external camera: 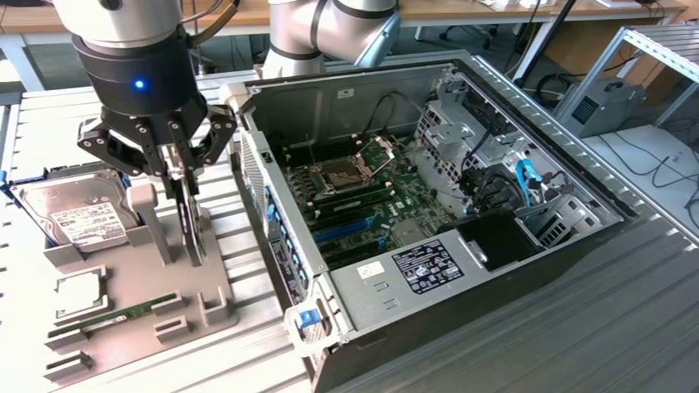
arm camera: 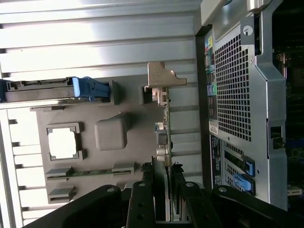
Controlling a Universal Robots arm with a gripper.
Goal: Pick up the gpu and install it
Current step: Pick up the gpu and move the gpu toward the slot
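Observation:
The gpu (external camera: 193, 225) stands on edge over the grey parts fixture (external camera: 137, 278), beside the open computer case (external camera: 327, 90). My gripper (external camera: 180, 176) is directly above it, its fingers down on either side of the card's upper edge. In the wrist view the gpu (arm camera: 166, 135) is seen edge-on, running away from the gripper (arm camera: 167, 166), with its silver bracket (arm camera: 164, 78) at the far end. Both black fingers press against the card's faces, so the gripper is shut on it. I cannot tell whether the card's lower edge still rests in the fixture.
A silver hard drive (external camera: 77, 214) with a white label, a CPU (external camera: 78, 295) and a green RAM stick (external camera: 110, 315) sit on the fixture. Blue expansion slots (external camera: 349, 225) lie on the motherboard inside the case. The case's perforated rear panel (arm camera: 232, 85) is close beside the card.

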